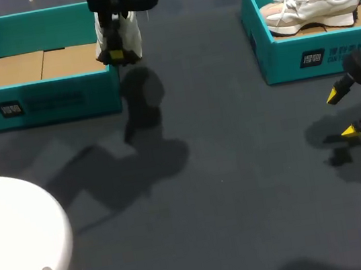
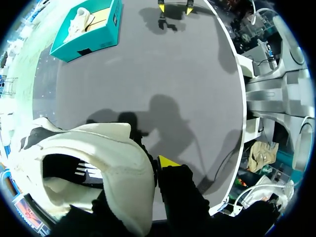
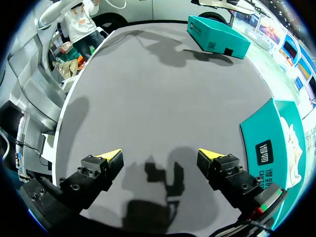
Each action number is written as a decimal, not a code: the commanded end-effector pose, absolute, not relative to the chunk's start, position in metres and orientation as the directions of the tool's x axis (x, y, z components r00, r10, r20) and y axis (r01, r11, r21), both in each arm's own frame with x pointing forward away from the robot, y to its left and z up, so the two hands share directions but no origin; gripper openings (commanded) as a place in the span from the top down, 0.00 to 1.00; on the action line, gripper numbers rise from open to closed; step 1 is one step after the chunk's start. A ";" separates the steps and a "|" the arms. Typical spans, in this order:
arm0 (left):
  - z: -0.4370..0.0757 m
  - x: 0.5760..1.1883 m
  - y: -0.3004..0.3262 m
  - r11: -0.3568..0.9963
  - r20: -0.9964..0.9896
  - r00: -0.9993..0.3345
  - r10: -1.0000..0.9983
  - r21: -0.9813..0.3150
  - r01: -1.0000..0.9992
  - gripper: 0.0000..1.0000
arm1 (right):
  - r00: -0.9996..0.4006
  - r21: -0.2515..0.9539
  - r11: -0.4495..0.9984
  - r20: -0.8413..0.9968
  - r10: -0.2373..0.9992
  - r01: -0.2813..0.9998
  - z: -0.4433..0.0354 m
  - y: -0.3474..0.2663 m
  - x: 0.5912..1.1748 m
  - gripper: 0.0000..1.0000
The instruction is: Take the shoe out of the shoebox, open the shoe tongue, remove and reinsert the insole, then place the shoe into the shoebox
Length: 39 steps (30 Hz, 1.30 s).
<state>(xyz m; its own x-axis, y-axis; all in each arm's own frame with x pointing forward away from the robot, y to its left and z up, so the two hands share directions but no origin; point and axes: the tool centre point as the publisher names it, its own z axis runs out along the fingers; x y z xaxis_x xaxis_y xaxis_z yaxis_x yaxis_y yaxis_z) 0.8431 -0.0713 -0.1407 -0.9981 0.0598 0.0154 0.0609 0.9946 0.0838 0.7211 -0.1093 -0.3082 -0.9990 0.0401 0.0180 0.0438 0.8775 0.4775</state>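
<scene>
1. Head view: the left gripper hangs over the right end of the left shoebox. It is clamped on a white shoe, which dangles with its long axis roughly vertical, clear of the box's cardboard floor. The right gripper sits low over the table, just in front of the right shoebox. Its jaws are apart and it holds nothing. A second shoe lies lengthwise in that box.
2. Left wrist view: the white shoe fills the space at the left gripper, its opening facing the camera. Only one yellow tip shows, outside the collar. The other is hidden by the shoe, so the grip is probably closed on the collar wall.
3. Right wrist view: the right gripper has its fingers spread wide above bare table, with the right shoebox just beside one finger. The held shoe is well apart from this arm, so the left arm would likely have to bring it toward the middle.
</scene>
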 end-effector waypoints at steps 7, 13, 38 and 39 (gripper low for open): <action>-0.134 0.888 -0.028 0.993 0.059 -0.992 0.111 0.027 0.112 1.00 | -0.999 0.476 0.879 0.018 0.041 0.044 -0.308 -0.109 0.721 0.00; -0.127 0.941 0.031 0.992 0.041 -0.993 0.110 0.055 0.112 1.00 | -0.999 0.476 0.879 0.018 0.041 0.044 -0.308 -0.109 0.721 0.00; -0.140 1.003 0.135 0.997 0.033 -0.999 0.007 0.082 0.010 1.00 | -0.999 0.476 0.879 0.018 0.041 0.044 -0.308 -0.109 0.721 0.00; -0.142 1.009 0.143 0.997 0.032 -0.999 0.008 0.081 0.010 1.00 | -0.999 0.476 0.879 0.018 0.041 0.044 -0.308 -0.109 0.721 0.00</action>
